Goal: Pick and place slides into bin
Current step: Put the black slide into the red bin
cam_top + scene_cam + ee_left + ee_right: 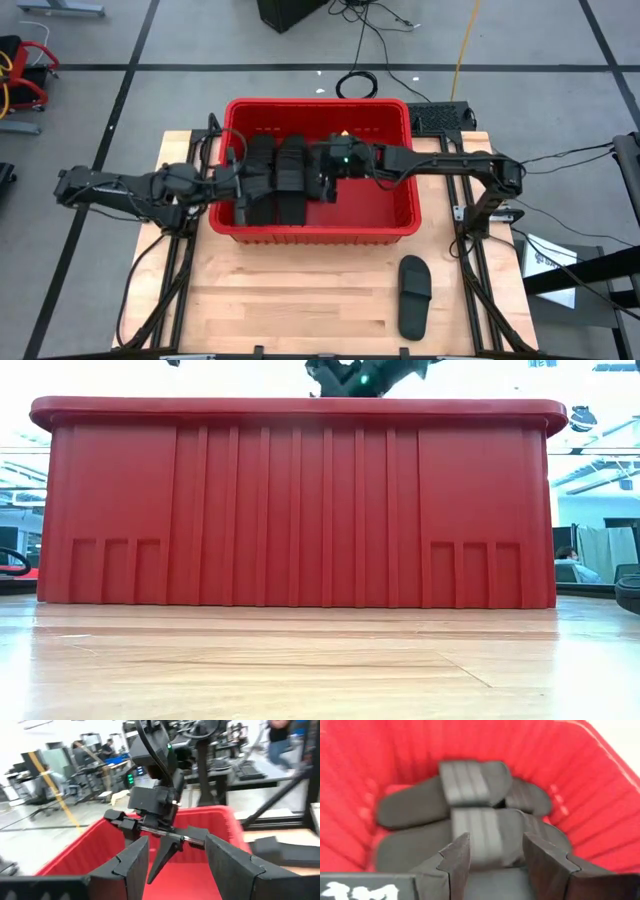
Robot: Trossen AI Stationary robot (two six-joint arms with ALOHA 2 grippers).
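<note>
Red plastic forms the bin [318,232], which sits on the far half of the wooden table [300,300]. We find several black slides [278,178] already lying inside it, clustered toward its left and middle; their exact count cannot be settled from above, as both arms overhang them. One slide [414,296] remains outside, flat on the table near the front right corner, just in front of the bin. We judge the task largely done, with at least this one piece left to collect.

Both arms reach over the bin. The left gripper [232,178] hangs above the left part of the bin with its fingers spread and nothing between them, as its own wrist view confirms. The right gripper [325,180] hangs above the middle of the bin, fingers likewise spread, with the ribbed straps of the piled slides directly below and no slide in its hold.

As to markings: the straps carry raised stripes, but no brand name can be read. White characters appear on the right gripper's body in its wrist view, too partial to read. No label shows on the bin wall.
</note>
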